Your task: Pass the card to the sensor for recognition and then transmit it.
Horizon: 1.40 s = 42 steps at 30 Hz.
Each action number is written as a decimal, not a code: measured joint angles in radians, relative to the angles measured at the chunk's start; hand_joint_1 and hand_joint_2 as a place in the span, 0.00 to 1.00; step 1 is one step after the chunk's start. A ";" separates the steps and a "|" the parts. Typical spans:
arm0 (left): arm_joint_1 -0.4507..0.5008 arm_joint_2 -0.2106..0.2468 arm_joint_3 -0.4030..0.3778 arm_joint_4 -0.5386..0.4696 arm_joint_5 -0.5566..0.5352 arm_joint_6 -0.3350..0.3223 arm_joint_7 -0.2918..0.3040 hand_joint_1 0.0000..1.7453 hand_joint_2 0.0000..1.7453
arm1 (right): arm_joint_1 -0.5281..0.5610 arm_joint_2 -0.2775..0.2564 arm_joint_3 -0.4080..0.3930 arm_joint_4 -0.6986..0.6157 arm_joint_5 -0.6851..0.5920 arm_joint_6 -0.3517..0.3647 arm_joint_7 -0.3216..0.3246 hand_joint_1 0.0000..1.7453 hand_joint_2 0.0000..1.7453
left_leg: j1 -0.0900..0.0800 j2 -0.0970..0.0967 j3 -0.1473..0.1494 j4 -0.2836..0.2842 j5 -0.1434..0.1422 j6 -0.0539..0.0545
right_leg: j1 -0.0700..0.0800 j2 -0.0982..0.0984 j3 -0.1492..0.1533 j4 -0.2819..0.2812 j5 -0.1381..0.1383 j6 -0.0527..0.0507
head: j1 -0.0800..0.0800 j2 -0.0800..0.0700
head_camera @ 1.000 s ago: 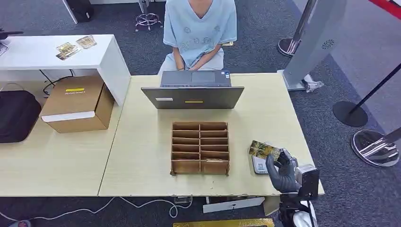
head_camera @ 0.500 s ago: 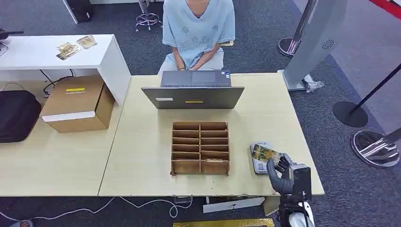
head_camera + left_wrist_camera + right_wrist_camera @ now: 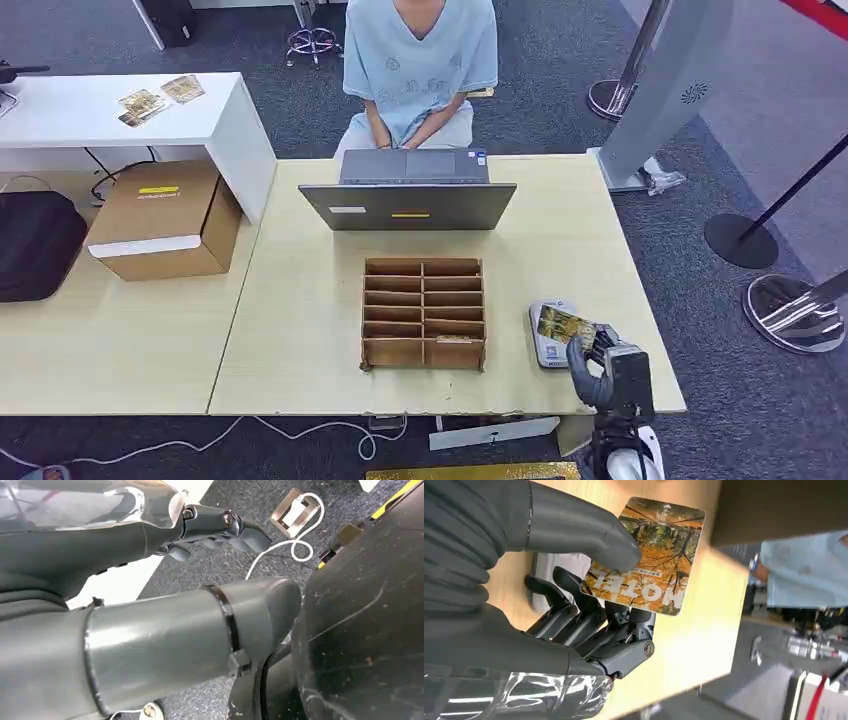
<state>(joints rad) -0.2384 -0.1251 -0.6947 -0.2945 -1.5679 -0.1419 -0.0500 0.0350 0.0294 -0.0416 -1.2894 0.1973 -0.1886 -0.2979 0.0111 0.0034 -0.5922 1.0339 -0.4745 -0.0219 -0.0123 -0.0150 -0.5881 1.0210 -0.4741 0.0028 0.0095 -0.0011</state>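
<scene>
An autumn-forest picture card is pinched in my right hand near the table's right front corner. The card hovers just over the small white-and-grey sensor lying flat on the table. In the right wrist view the thumb presses on the card with the darker fingers beneath it, and a piece of the sensor shows behind the hand. My left hand hangs beside my body above the carpet and holds nothing, its fingers loosely bent.
A wooden slotted card organizer stands mid-table, left of the sensor. Behind it is a laptop with a person seated at it. A cardboard box and a black bag sit left. Stanchion bases stand right.
My right hand has drawn back a little toward the table's front edge and turned, bringing the card down closer over the sensor. The person shifted slightly.
</scene>
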 joint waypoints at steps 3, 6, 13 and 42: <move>-0.001 -0.005 0.003 0.000 0.000 -0.003 0.008 0.00 0.00 | -0.006 0.001 0.000 -0.002 0.055 -0.035 0.022 1.00 1.00 | 0.000 0.000 0.000 0.000 0.000 0.000 | 0.000 0.000 0.000 0.000 0.000 0.000 | 0.000 0.000; -0.003 -0.013 0.010 0.000 0.000 -0.005 0.011 0.00 0.00 | -0.014 0.007 0.000 -0.003 0.090 -0.056 0.038 1.00 1.00 | 0.000 0.000 0.000 0.000 0.000 0.000 | 0.000 0.000 0.000 0.000 0.000 0.000 | 0.000 0.000; -0.003 -0.019 0.033 0.000 0.000 -0.004 0.013 0.00 0.00 | -0.015 0.021 -0.008 0.001 0.114 -0.074 0.047 1.00 1.00 | 0.000 0.000 0.000 0.000 0.000 0.000 | 0.000 0.000 0.000 0.000 0.000 0.000 | 0.000 0.000; -0.034 -0.036 0.065 0.000 0.000 -0.048 -0.008 0.00 0.00 | -0.217 -0.092 -0.114 0.209 0.037 0.245 0.088 1.00 1.00 | -0.001 0.000 0.000 0.001 0.001 0.001 | 0.000 0.000 0.000 0.000 0.001 0.000 | 0.000 0.000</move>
<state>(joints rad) -0.2726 -0.1610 -0.6298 -0.2945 -1.5679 -0.1896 -0.0580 -0.1824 -0.0625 -0.1560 -1.0804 0.2343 0.0569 -0.2094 0.0105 0.0036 -0.5918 1.0345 -0.4735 -0.0205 -0.0124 -0.0149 -0.5876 1.0209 -0.4727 0.0032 0.0099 -0.0011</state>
